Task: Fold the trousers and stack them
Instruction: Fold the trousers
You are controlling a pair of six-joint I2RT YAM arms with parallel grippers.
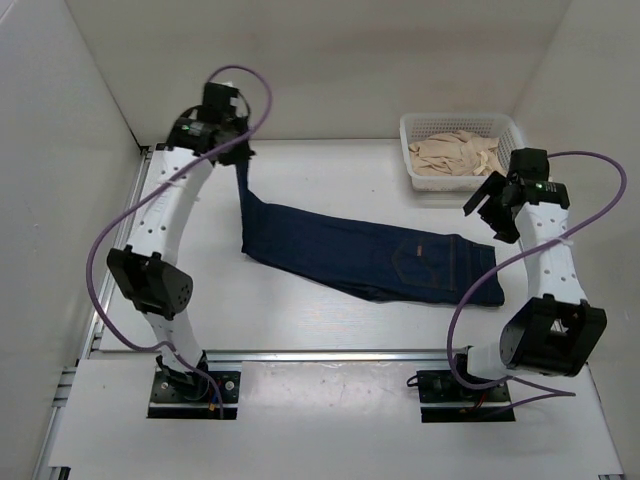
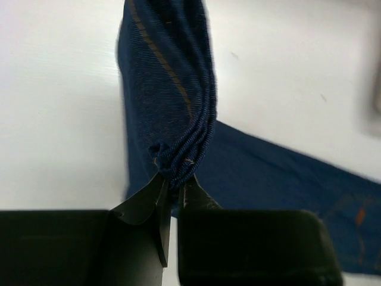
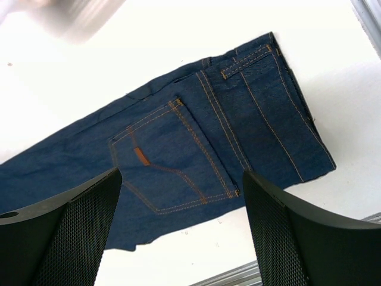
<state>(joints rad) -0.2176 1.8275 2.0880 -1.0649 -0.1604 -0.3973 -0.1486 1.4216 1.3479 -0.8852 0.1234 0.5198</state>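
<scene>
Trousers point(image 1: 370, 255) lie folded lengthwise across the tabletop point(image 1: 330, 320), their leg hems bunched and raised in the closed left pincer point(image 2: 174, 187); the right pincer point(image 1: 488, 212) hovers wide open above the waist end.

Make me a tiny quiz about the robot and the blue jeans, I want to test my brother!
1. True or false: the right gripper is pinching the trousers.
2. Which one holds a leg end up off the table? A) left gripper B) right gripper C) neither
3. Fill in: the white basket sits at the table's far ____ corner.
Key: 1 false; 2 A; 3 right.
</scene>
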